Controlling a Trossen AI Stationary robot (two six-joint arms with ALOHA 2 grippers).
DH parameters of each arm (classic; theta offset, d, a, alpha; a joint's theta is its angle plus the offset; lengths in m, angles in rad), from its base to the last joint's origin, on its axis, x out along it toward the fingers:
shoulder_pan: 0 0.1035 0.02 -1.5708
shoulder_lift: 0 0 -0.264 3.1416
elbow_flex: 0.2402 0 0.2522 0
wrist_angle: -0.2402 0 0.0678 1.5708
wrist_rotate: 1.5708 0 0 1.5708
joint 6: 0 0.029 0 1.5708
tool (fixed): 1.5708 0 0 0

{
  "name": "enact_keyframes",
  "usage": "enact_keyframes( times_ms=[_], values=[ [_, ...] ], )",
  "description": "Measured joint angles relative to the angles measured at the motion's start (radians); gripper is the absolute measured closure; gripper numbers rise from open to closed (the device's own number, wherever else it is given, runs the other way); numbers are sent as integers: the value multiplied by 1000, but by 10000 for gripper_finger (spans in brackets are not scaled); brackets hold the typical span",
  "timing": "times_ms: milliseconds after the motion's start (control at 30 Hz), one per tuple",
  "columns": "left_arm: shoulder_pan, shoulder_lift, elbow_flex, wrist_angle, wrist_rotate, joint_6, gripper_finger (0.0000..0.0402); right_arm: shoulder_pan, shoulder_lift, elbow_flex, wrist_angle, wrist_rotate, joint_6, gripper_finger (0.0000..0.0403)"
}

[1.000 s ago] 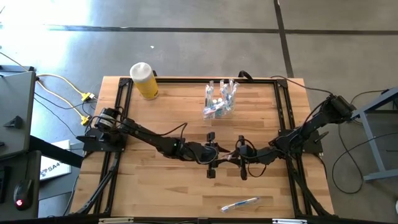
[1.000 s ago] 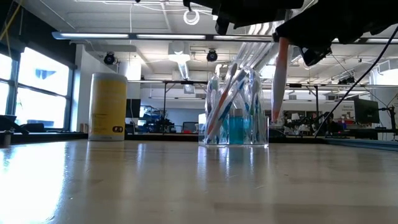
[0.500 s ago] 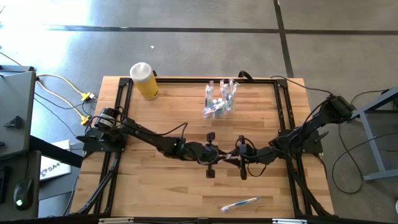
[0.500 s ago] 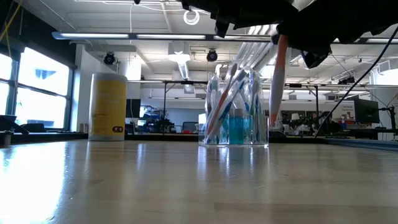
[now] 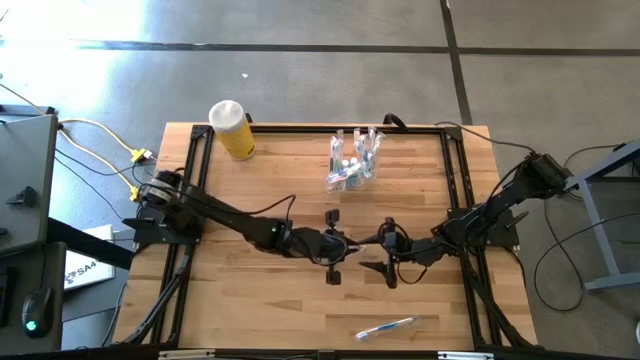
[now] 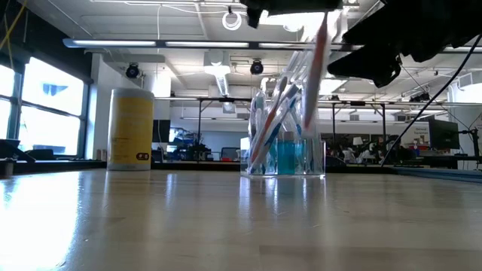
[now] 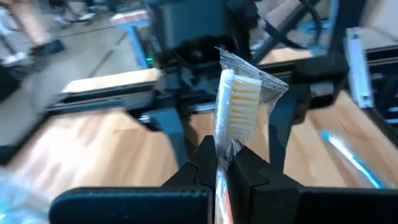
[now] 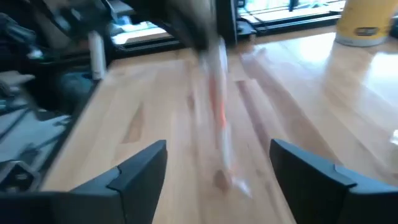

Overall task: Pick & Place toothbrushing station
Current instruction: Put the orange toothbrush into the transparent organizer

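Note:
A clear cup [image 5: 353, 162] full of wrapped toothbrushes stands at the table's far middle and shows in the low view as the cup [image 6: 285, 143]. My left gripper [image 5: 345, 250] is at the table's middle, shut on a pink toothbrush [image 6: 314, 68] in a clear wrapper. My right gripper [image 5: 378, 256] faces it from the right, open [image 8: 219, 146], with the blurred brush [image 8: 217, 124] just ahead of its fingers. Another wrapped toothbrush [image 5: 386, 327] lies flat near the front edge. My left gripper pinches the toothbrush's neck [image 7: 222, 148], just under the bristle head [image 7: 240, 99], between its two fingers [image 7: 205, 163]. The fingers come about level from the table's left and lie across the brush. The brush is lifted clear, head up, and its handle [image 6: 310, 90] hangs tilted below.
A yellow cylinder container [image 5: 232, 128] with a white top stands at the far left corner. Black frame rails [image 5: 195, 170] run along the table's sides and far edge. Bare wood lies between the grippers and the front edge.
The pink toothbrush has passed from my right gripper to my left: the right one has let go and stays in place. The left one has drawn a little toward the table's left with the brush, which has tipped from nearly upright to slanted.

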Motion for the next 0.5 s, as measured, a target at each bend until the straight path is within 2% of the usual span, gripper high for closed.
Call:
enact_keyframes(
  times_ms=[233,400,500],
  values=[
    [-56,-107,0,-163,-209,63,398,0,0,0,-44,130,8,122],
    [-37,-193,0,-258,-243,40,398,0,0,0,-40,146,8,121],
    [11,-239,-4,-274,-247,43,398,0,0,0,-31,146,10,121]
  ],
)
